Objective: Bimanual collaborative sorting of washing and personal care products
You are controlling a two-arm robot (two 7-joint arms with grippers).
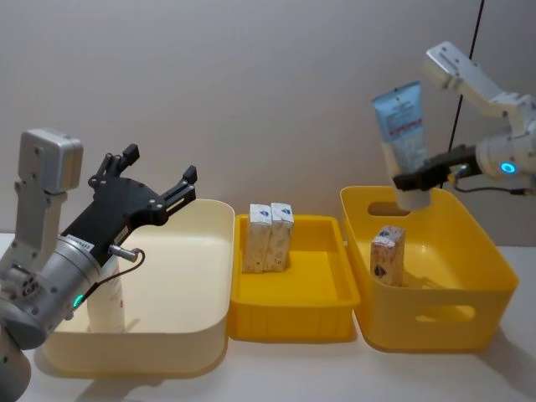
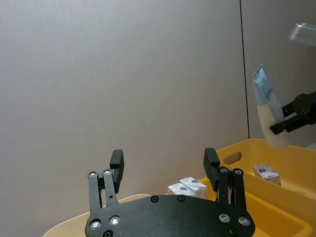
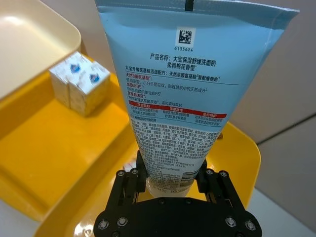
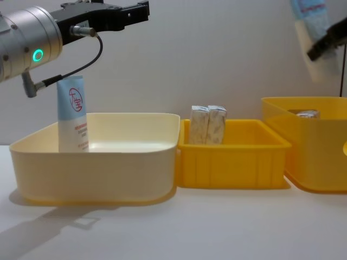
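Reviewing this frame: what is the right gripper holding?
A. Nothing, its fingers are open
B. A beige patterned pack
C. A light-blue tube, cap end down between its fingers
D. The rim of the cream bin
C: the right gripper is shut on the light-blue tube near its cap end, holding it upright above the large yellow bin.

A cream bin (image 1: 193, 276) holds a light-blue tube (image 4: 72, 114) with a red round logo and a white base. The small tray (image 1: 293, 293) and the deep bin (image 1: 469, 285) are both yellow. The packs (image 1: 269, 237) are beige with a fine pattern and blue marks on white tops. The black right gripper (image 3: 170, 170) grips a light-blue tube (image 3: 187, 84) with dark print and a red band
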